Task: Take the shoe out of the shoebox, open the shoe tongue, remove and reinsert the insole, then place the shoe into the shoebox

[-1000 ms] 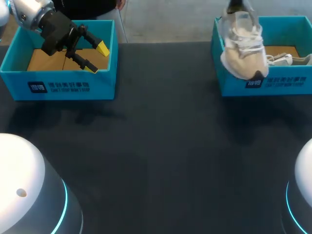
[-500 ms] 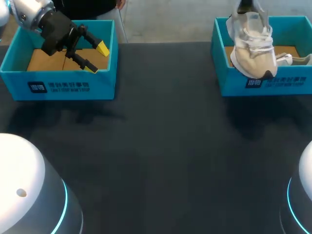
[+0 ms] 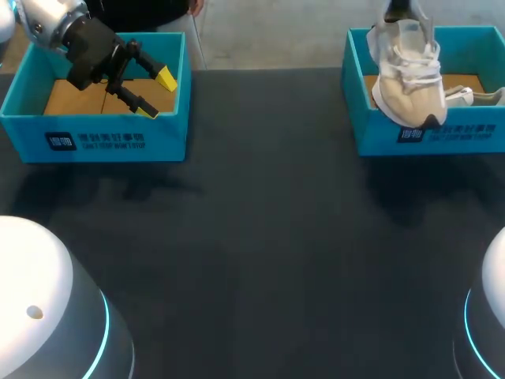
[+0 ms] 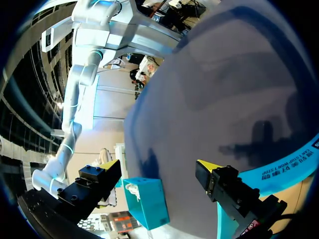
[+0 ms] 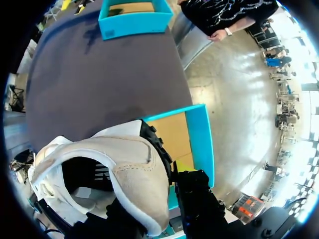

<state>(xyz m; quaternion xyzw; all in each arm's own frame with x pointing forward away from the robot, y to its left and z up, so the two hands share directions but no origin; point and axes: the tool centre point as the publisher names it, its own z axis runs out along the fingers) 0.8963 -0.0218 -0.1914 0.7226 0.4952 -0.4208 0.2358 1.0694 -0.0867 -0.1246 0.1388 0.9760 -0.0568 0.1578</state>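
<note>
A beige sneaker [image 3: 408, 77] with white laces hangs toe-down over the front wall of the right blue shoebox [image 3: 379, 138]. My right gripper [image 3: 394, 11] is shut on its heel collar at the top. The right wrist view looks into the sneaker [image 5: 119, 164], its heel pinched between the black fingers [image 5: 197, 199], with the shoebox [image 5: 202, 137] below. My left gripper [image 3: 150, 91] is open and holds nothing, poised over the left blue box [image 3: 95, 138]. From the left wrist, its yellow tips [image 4: 207, 166] stand wide apart, the right shoebox [image 4: 147, 201] far ahead.
Something pale with laces [image 3: 465, 96] lies inside the right shoebox. The left box shows a bare cardboard floor [image 3: 67, 96]. Dark table surface [image 3: 260, 237] stretches between the two boxes. My arms' white bases sit at the near corners.
The sneaker has swung to the right, from hanging in front of the box wall to hanging over the box, then settled. My left arm has not moved.
</note>
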